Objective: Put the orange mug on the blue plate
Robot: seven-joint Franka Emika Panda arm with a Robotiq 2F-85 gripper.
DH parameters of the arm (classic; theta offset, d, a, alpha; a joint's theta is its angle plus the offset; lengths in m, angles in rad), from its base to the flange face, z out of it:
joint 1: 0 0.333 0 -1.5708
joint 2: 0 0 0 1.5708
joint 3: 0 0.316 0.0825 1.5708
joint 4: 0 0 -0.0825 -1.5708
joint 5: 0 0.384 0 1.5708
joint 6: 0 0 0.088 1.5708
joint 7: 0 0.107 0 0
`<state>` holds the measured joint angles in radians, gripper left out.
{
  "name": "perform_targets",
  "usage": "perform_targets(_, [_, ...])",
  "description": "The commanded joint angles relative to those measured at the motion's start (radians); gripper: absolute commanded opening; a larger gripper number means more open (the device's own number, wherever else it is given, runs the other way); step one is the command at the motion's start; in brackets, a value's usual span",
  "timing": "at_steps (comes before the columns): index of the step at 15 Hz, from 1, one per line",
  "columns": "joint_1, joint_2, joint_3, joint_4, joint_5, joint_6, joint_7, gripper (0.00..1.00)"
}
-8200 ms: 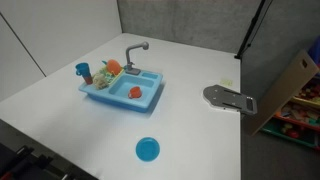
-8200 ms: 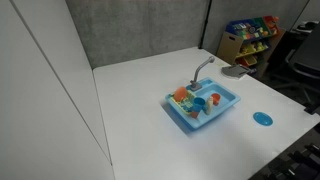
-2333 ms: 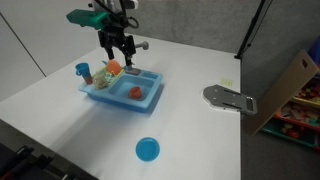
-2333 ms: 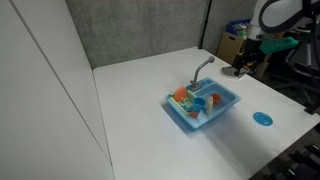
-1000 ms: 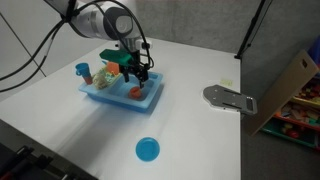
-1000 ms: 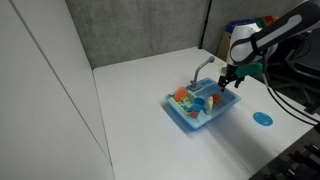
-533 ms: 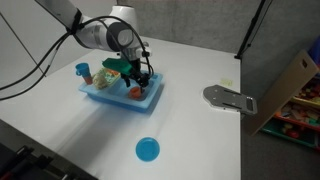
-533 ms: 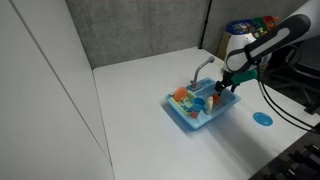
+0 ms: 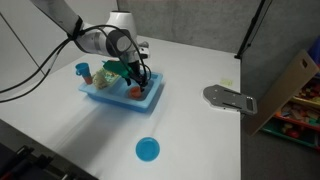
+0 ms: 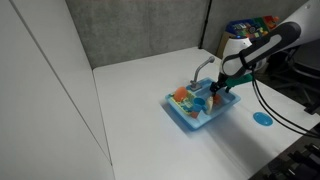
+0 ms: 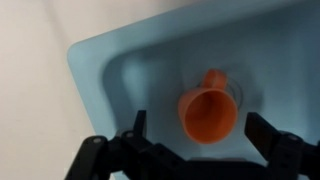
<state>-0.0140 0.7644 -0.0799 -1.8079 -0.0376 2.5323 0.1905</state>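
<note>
The orange mug (image 11: 207,112) lies in the basin of the light blue toy sink (image 11: 110,70). It also shows in both exterior views (image 9: 134,93) (image 10: 214,98). My gripper (image 11: 203,135) is open and hangs right over the mug, one finger on each side, not touching it. In both exterior views the gripper (image 9: 132,84) (image 10: 219,88) is low over the sink basin. The blue plate (image 9: 147,150) lies flat on the white table in front of the sink, apart from it, and shows only in the exterior views.
The toy sink (image 9: 108,95) has a grey faucet (image 9: 133,50), a small blue cup (image 9: 82,71) and an orange-and-green item (image 9: 108,70) at its other end. A grey flat object (image 9: 228,98) lies near the table's edge. Shelves of toys (image 10: 250,35) stand beyond.
The gripper has come down from out of view into the sink basin and now sits just over the orange mug. The mug and plate have not moved.
</note>
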Motion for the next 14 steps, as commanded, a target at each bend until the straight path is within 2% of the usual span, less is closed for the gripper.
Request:
perform_targets(1, [0.019,0.02,-0.027,0.025,0.011,0.025,0.036,1.0])
perform_targets(14, [0.063,0.032,-0.075,0.013,-0.001,0.05,0.091,1.0])
